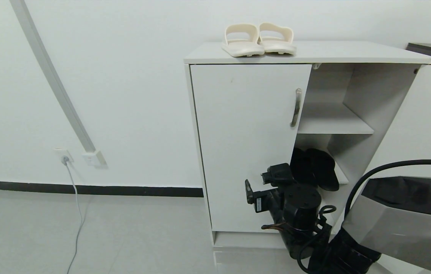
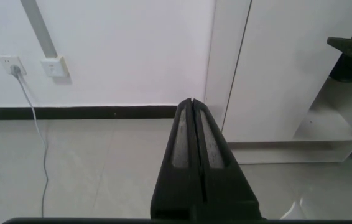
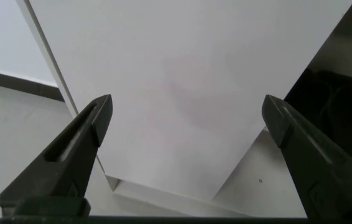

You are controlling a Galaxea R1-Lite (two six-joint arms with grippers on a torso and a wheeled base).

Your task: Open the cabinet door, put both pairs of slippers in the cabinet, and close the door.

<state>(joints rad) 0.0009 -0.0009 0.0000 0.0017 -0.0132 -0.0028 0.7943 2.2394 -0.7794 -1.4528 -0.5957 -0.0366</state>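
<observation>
Right pincer: fingers spread wide, gripping nothing. It is positioned low in front of the closed left door, just beside that door's free edge and the opening of the cabinet.

Left pincer: fingers pressed together with nothing between them. It is held low over the floor, to the left of the cabinet and apart from it.

Cabinet: stands against the wall. The right door is swung outward, and its far edge is cut off by the head view's border. The handle of the left door sits on the edge next to the opening. The upper shelf spans the exposed right half.

Black slippers: inside the cabinet on the lower level, side by side. The left one's near end is hidden behind the right pincer and its arm, so how it rests cannot be determined.

Cream slippers: on the cabinet top, side by side and touching, at the front edge above the closed left door.

Clearance: open floor extends left of the cabinet to the wall. A cable hangs from a wall socket and trails across that floor, well apart from the cabinet.
</observation>
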